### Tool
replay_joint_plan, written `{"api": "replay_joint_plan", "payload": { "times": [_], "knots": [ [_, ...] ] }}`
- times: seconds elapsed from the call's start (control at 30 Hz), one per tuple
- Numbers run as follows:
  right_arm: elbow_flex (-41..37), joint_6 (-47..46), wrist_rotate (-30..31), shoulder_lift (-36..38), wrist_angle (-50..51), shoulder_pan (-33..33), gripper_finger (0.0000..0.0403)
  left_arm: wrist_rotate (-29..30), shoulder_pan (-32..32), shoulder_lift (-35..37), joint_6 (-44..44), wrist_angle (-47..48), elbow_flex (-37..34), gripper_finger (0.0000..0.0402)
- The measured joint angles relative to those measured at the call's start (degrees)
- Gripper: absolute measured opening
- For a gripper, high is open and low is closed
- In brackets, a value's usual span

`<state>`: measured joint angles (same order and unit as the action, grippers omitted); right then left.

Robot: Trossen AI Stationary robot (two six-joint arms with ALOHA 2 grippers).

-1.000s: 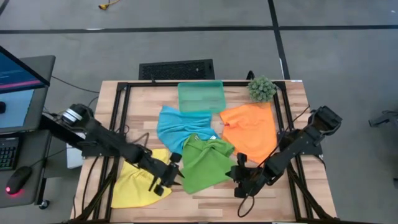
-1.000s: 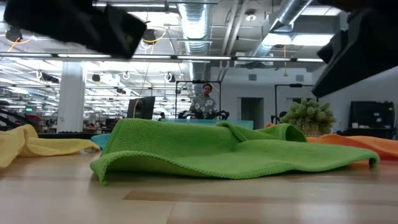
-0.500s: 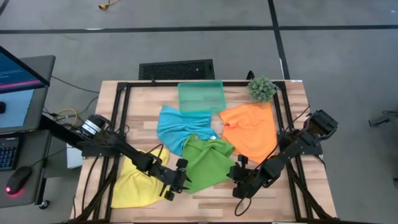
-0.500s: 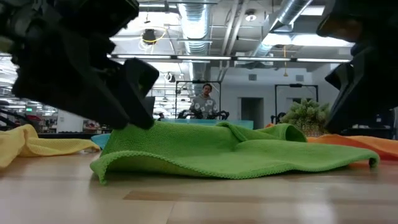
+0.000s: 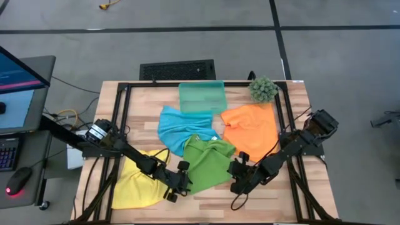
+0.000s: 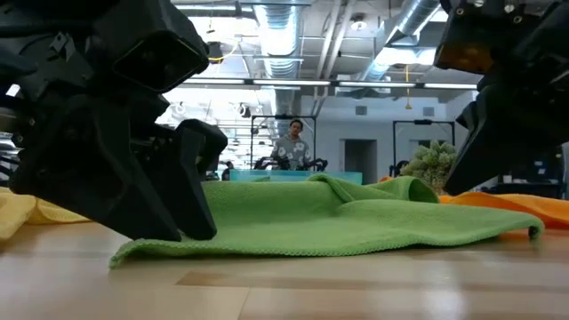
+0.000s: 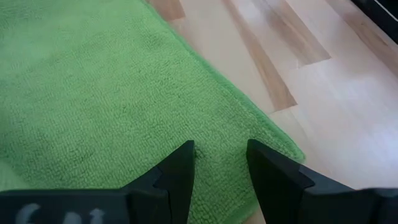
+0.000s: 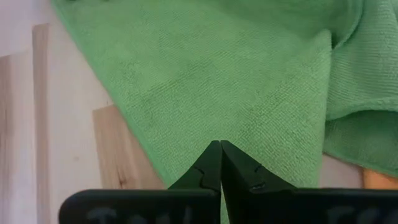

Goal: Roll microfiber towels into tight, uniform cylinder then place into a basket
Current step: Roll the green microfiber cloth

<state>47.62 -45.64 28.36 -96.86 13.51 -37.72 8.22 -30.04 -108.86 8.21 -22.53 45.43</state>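
Observation:
A green towel (image 5: 209, 164) lies spread near the table's front, rumpled at its far end. Around it lie a yellow towel (image 5: 133, 185), a blue towel (image 5: 180, 128) and an orange towel (image 5: 253, 131). The teal basket (image 5: 201, 95) stands at the far edge. My left gripper (image 7: 221, 152) is open, down on the green towel's near-left corner (image 6: 142, 252). My right gripper (image 8: 219, 148) is shut and points down at the towel's near-right part (image 8: 249, 93). My left gripper stands with both open fingers (image 7: 180, 163) on the green towel's near-left corner (image 7: 217, 134). It comes slanting down from the table's left. The cloth lies flat on the wood under the fingers, not pinched between them. My right gripper's shut tips are close over the cloth; I cannot tell whether they touch it.
A spiky green plant ball (image 5: 263, 89) sits at the far right corner. A black metal frame (image 5: 119, 125) runs round the tabletop. Bare wood (image 5: 212, 200) lies along the near edge, in front of the green towel.
My left gripper has come down and gone toward the table's right onto the green towel's near-left corner. That corner's raised, curled edge now lies flat on the wood. My right gripper has sunk a little toward the towel and rolled somewhat, still shut.

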Motion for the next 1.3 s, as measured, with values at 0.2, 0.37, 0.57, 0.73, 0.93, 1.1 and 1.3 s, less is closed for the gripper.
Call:
{"api": "replay_joint_plan", "payload": {
  "times": [0.2,0.37,0.57,0.73,0.93,1.1,1.3],
  "knots": [
    [0.0,-4.9,-1.3,0.0,0.1,-0.9,0.0026,-3.3,-0.3,0.1,0.1,0.7,0.0,0.0142],
    [0.0,-8.6,-1.3,0.0,0.3,-2.2,0.0025,-8.1,-0.3,0.2,2.0,1.6,0.1,0.0142],
    [0.0,-12.8,-1.3,0.0,-0.1,-4.3,0.0026,-17.9,-0.9,0.3,4.8,1.7,0.0,0.0142],
    [0.0,-12.7,-1.0,0.0,-2.8,-6.4,0.0025,-21.2,-2.1,1.0,7.1,2.5,-0.1,0.0142],
    [0.0,-10.4,2.4,0.0,-3.7,-7.3,0.0024,-21.2,-3.0,6.4,5.6,4.8,-0.3,0.0142],
    [0.0,-5.9,3.3,0.2,-4.0,-6.5,0.0026,-15.2,-3.5,14.5,3.1,13.1,-0.2,0.0142],
    [1.3,0.2,3.9,1.2,-3.8,-5.9,0.0024,3.6,-4.1,25.1,-2.9,25.5,-0.2,0.0142]
  ]
}}
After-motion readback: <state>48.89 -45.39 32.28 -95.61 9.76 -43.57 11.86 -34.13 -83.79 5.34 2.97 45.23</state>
